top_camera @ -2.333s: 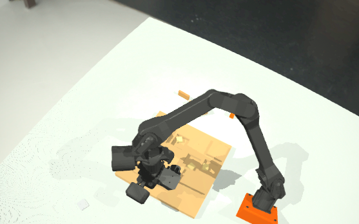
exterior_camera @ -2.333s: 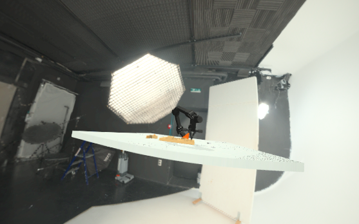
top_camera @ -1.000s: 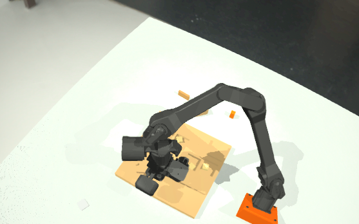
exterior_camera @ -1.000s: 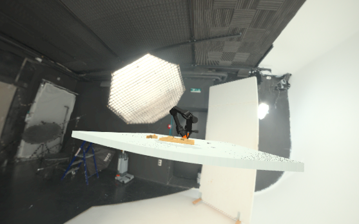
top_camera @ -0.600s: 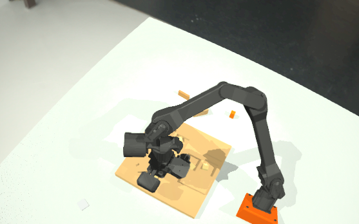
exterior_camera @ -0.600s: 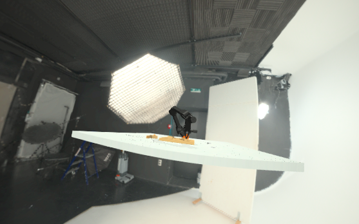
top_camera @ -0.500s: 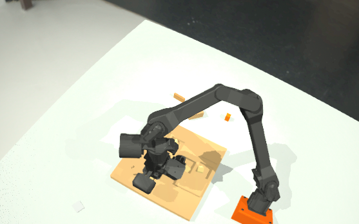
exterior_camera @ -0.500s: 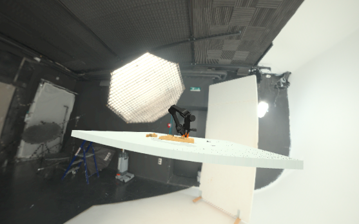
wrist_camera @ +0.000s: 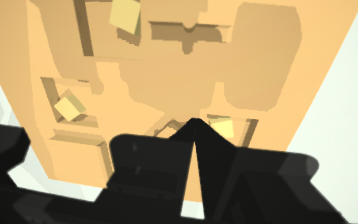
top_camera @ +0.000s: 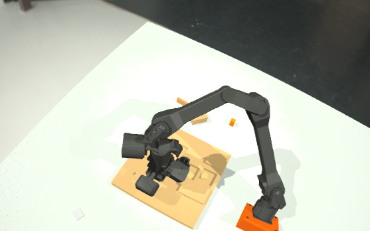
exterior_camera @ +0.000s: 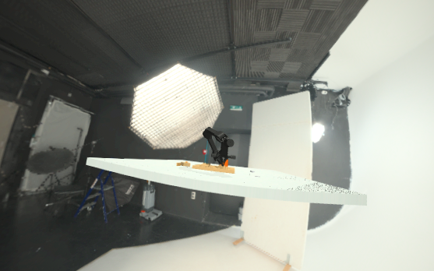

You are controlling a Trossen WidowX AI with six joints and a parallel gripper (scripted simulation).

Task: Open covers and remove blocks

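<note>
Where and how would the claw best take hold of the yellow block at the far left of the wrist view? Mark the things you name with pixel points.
Probably by two opposite side faces, from straight above: the yellow block (wrist_camera: 70, 108) sits turned in its open well, walls around it, top uncovered. The closed claw (wrist_camera: 195, 122) should open and twist to match it.
</note>
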